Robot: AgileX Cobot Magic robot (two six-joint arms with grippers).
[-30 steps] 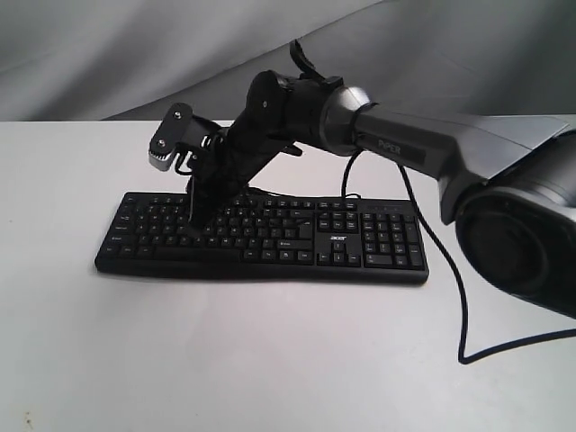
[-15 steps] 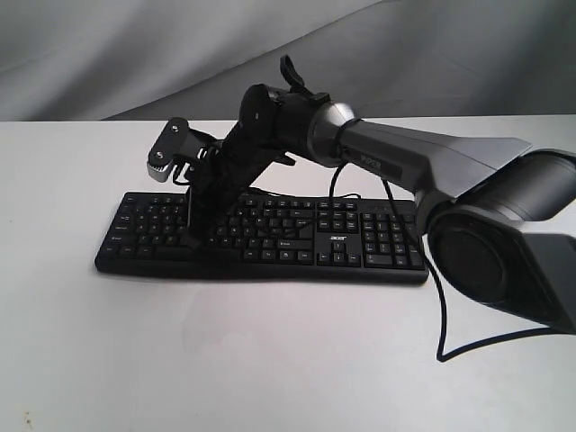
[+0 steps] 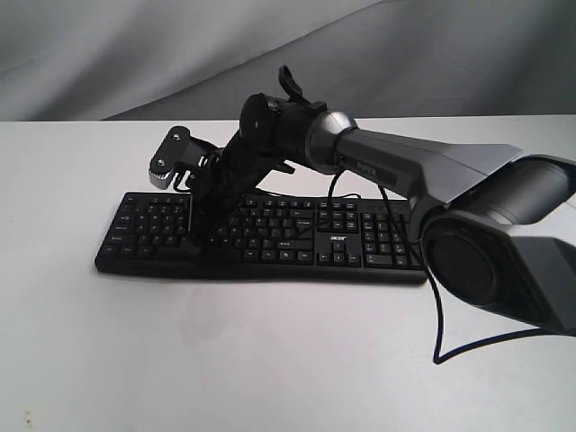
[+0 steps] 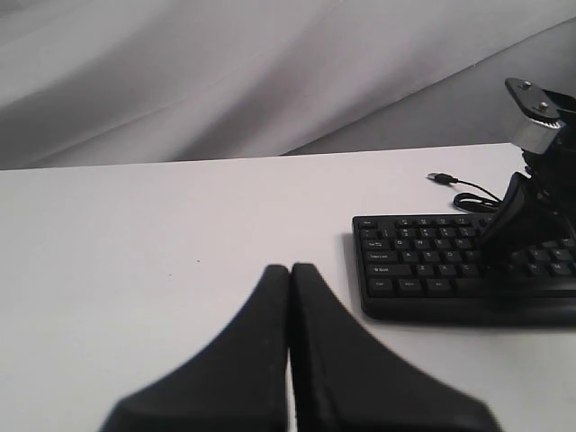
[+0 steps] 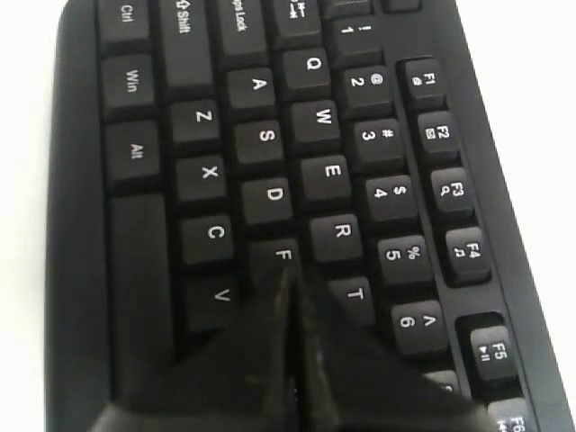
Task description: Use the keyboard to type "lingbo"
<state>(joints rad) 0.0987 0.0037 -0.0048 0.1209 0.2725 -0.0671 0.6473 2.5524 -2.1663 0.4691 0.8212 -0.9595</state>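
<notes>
In the exterior view the keyboard [image 3: 360,247] lay flat on the white table [image 3: 270,360], a little left of centre, with its long side towards the near edge. The right gripper [image 3: 193,236] reached across from the right and stood tilted over the left half of the letter block, its tips down at key level. A creased grey cloth [image 3: 135,54] closed off the far side.

In the left wrist view the left gripper [image 4: 290,270] hung over bare table well left of the keyboard, its jaws pressed together and empty. A thin black cable [image 4: 463,184] trailed off the board's far edge.

In the right wrist view the right gripper's jaws were also pressed together into one point, holding nothing, at the edge of the F key [image 5: 283,255]. Whether it touched a key could not be told.

The board looked light and stiff, likely to skid on the smooth tabletop if pushed sideways. It needed no grasp, only a short, straight press on the middle of one keycap.
</notes>
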